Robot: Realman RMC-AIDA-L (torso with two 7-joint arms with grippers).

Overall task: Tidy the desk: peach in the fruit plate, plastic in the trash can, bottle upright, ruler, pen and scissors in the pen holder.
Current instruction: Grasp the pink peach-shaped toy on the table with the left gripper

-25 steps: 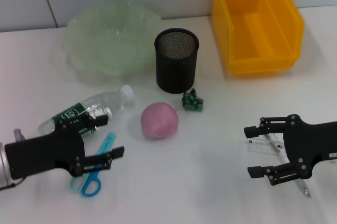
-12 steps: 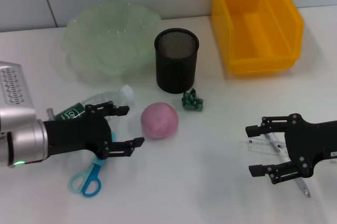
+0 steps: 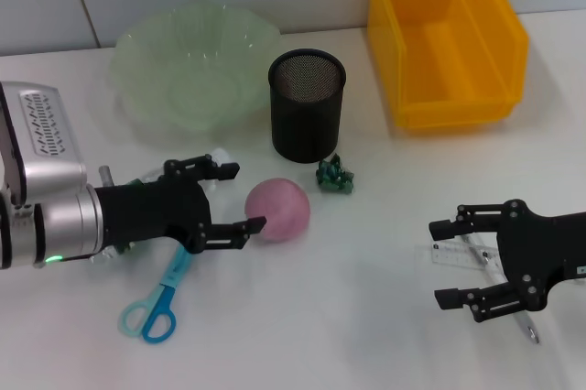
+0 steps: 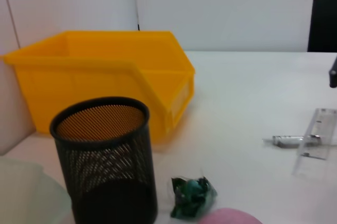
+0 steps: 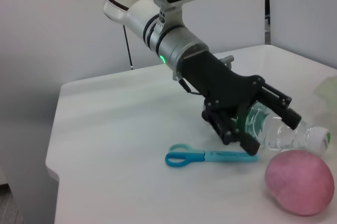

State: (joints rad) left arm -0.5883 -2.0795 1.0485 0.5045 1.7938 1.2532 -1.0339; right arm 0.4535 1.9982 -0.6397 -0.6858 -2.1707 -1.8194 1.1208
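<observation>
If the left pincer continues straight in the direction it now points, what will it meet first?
Most likely the pink peach. The left pincer is open and points toward it across the table; one finger tip already sits at the peach's edge in the head view. Whether it touches cannot be told.

left hand (image 3: 229, 198) open, one fingertip touching the peach (image 3: 278, 210); right hand (image 3: 453, 264) open over the ruler (image 3: 455, 254).
</observation>
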